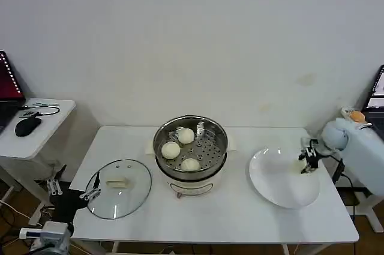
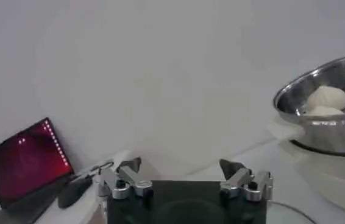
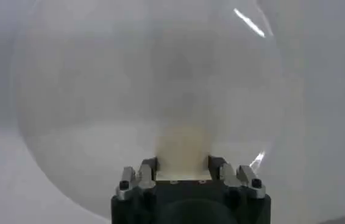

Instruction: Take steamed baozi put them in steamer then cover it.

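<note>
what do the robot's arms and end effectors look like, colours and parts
The right arm is clad in a smooth pale blue-white shell, with a black cable trailing near its wrist. Its right end effector is black with silver metal finger links. The left end effector matches: a black block body, silver hinged links with dark screws, and dark fingertips.

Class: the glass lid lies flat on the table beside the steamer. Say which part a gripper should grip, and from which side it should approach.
Grip the pale bar handle at the centre of the cover, coming straight down from above. The lid lies flat, handle up; its glass dome is smooth and its rim sits on the table, so probably only the raised bar offers two opposing faces. Close the fingers across the bar's narrow width.
</note>
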Robot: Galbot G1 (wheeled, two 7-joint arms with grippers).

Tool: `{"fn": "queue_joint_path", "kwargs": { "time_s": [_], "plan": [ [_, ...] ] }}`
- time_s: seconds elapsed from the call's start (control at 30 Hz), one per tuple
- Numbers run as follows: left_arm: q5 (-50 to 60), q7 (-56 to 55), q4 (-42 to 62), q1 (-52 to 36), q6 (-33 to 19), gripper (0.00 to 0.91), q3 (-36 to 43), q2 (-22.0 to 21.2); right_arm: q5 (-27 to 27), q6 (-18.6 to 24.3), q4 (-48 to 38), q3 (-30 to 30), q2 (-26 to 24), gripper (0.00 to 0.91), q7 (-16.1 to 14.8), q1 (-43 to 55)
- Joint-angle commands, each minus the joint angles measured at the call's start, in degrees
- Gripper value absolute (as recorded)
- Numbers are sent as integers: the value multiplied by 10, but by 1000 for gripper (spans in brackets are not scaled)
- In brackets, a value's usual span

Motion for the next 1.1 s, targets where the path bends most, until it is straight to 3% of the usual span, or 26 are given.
{"fn": "queue_joint_path", "kwargs": {
  "time_s": [0.03,0.13,0.23,0.63,0.77,0.9,1.1],
  "plan": [
    [3,1,0,-1,0,907,2,0,115,-60,136,-153,6,584,2,246],
    [4,1,1,-3,0,907,2,0,197,-84,173,-240,43,584,19,367],
    [4,0,0,-4,0,907,1,0,262,-107,191,-282,85,584,41,409],
    [3,4,-4,-12,6,907,-9,5,425,-213,230,-354,221,584,162,396],
    [3,5,-6,-13,6,907,-11,5,459,-245,222,-370,247,584,196,381],
    [2,5,-17,-15,9,907,-14,5,470,-276,205,-376,257,584,212,358],
    [1,5,-21,-12,9,907,-15,3,453,-295,166,-375,260,584,214,322]
  ]
}}
